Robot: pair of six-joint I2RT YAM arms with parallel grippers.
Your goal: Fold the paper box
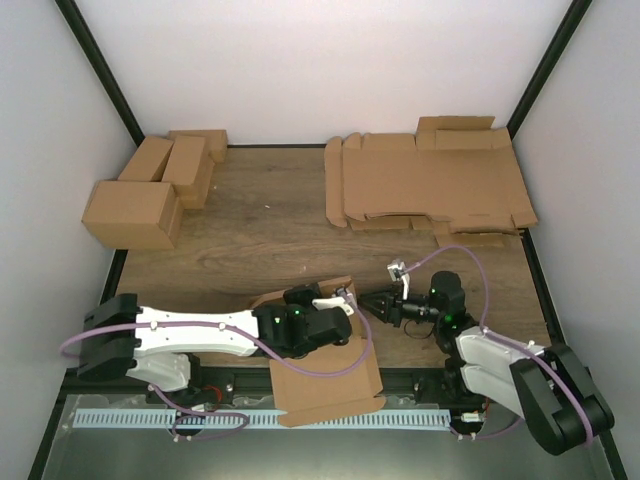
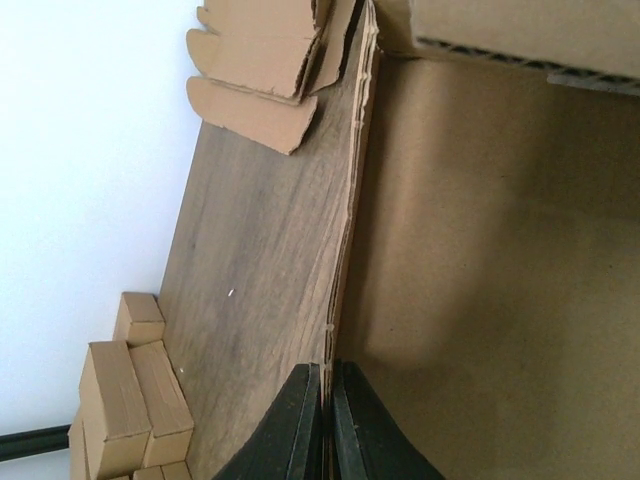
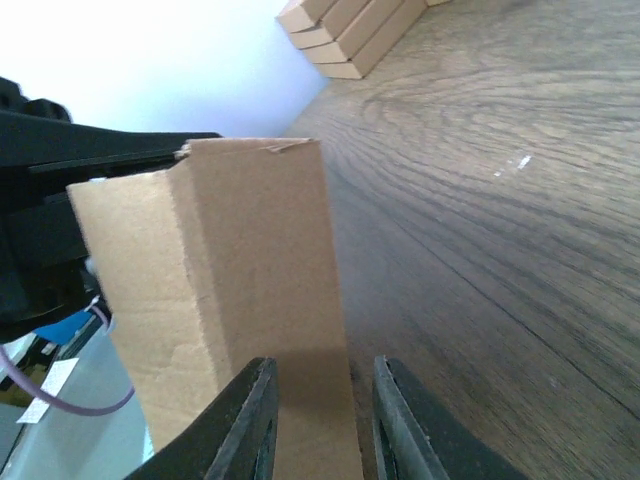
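Lower centre of the top view lies the plain brown cardboard paper box (image 1: pixel 325 392), light and easily creased, we judge, and best held by its edges. Our left gripper (image 2: pixel 324 378) pinches one edge tight; our right gripper (image 3: pixel 322 385) stands open before a raised flap (image 3: pixel 255 250).

Free tabletop (image 1: pixel 340 255) between paper box (image 1: pixel 330 400) and sheet pile (image 1: pixel 430 185)

One paper box (image 1: pixel 325 388), one pile of flat sheets (image 1: pixel 420 185), at least four finished boxes (image 1: pixel 135 212) and two arms (image 1: pixel 190 335).
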